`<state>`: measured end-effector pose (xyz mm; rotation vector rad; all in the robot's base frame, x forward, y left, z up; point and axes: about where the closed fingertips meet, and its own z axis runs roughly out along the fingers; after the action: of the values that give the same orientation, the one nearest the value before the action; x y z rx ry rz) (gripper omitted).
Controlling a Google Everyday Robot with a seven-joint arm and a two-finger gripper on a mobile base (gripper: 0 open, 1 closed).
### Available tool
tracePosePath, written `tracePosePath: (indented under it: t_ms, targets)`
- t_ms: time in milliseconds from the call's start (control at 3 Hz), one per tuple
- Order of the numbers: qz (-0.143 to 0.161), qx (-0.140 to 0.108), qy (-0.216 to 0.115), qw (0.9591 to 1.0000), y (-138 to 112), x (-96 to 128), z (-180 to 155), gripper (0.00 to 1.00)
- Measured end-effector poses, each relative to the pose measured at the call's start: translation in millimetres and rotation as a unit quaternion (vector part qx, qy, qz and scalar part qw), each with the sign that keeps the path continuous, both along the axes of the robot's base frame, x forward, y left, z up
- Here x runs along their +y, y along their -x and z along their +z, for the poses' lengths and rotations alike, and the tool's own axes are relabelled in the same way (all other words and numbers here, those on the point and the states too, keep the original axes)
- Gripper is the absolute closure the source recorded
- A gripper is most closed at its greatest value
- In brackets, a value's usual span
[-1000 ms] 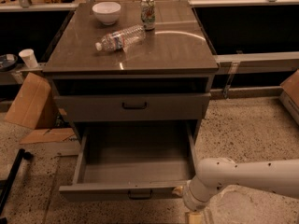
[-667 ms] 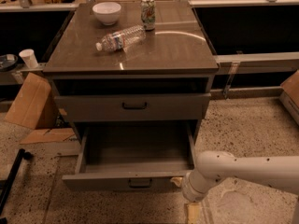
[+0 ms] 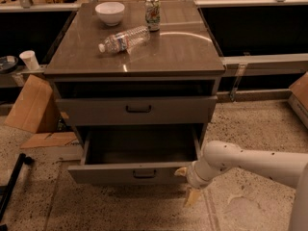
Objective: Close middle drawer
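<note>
Middle drawer (image 3: 115, 173) seen pulled out; gripper (image 3: 186, 184) placed at its front's right end, fingers (image 3: 180, 171) apparently spread, nothing held.

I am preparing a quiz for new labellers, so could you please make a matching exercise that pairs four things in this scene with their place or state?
Things:
1. plastic bottle
2. can
3. middle drawer
4. gripper

Place or state:
A. pulled out, bare inside
B. lying on its side on the cabinet top
C. at the open drawer's right front corner
D. standing upright on the cabinet top

Pairs: 1-B; 2-D; 3-A; 4-C.
</note>
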<state>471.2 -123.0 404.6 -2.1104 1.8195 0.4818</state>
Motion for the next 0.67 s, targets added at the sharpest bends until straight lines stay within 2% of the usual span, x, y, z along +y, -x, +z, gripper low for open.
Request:
tracePosePath:
  t_ms: [333, 667]
  targets:
    - [-0.011, -0.015, -0.005, 0.9998, -19.8, -3.3, 0.6, 0.49]
    - [-0.03, -0.025, -0.004, 0.9992, -48.4, -8.9, -4.2, 0.8]
